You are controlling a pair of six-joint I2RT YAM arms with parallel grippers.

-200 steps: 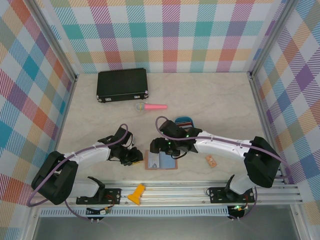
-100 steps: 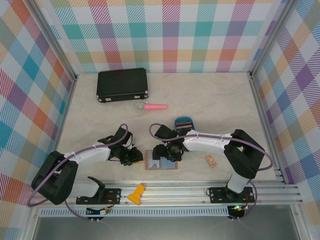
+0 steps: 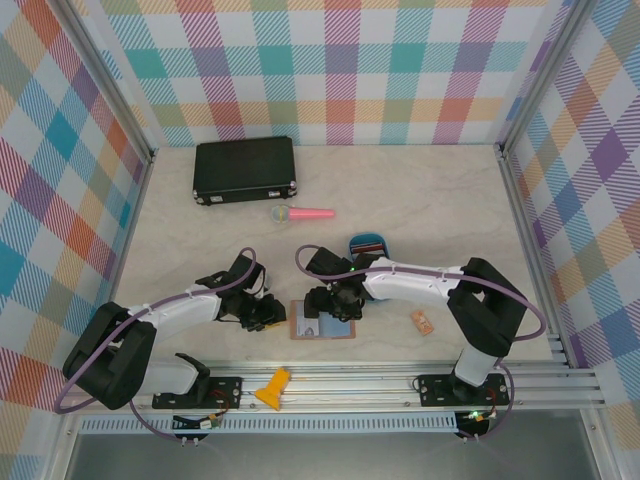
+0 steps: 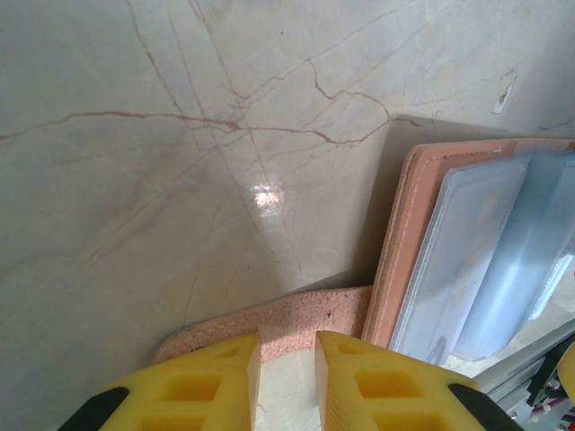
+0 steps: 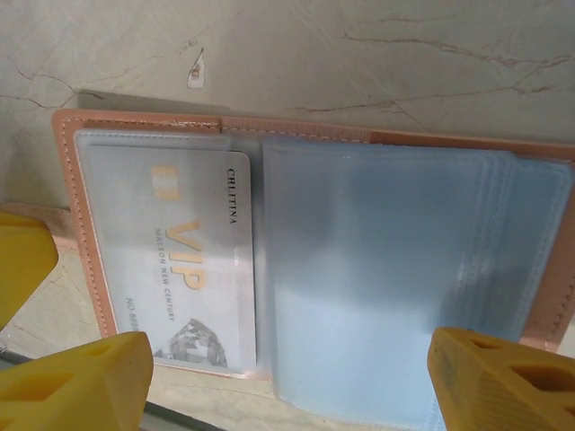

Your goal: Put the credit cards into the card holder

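The card holder (image 3: pixel 345 331) lies open on the table near the front edge, pinkish-brown with clear grey-blue sleeves (image 5: pixel 386 278). A white VIP credit card (image 5: pixel 193 260) sits in its left sleeve. More credit cards (image 3: pixel 367 241) stand in the blue oval tray behind it. My right gripper (image 5: pixel 287 386) hovers wide open over the sleeves (image 3: pixel 335 305), nothing between its fingers. My left gripper (image 4: pixel 287 346) is at the holder's left side (image 3: pixel 268 316). Its fingers stand narrowly apart, tips at the near edge of the holder's flap (image 4: pixel 287 314), with bare table between them.
A black case (image 3: pixel 244 170) lies at the back left and a pink toy (image 3: pixel 300 213) in front of it. A small orange tag (image 3: pixel 421 321) lies right of the holder. A yellow piece (image 3: pixel 273 388) rests on the front rail.
My right arm has swung its elbow inward and its gripper has come down over the open card holder. The left arm and the holder have not moved.
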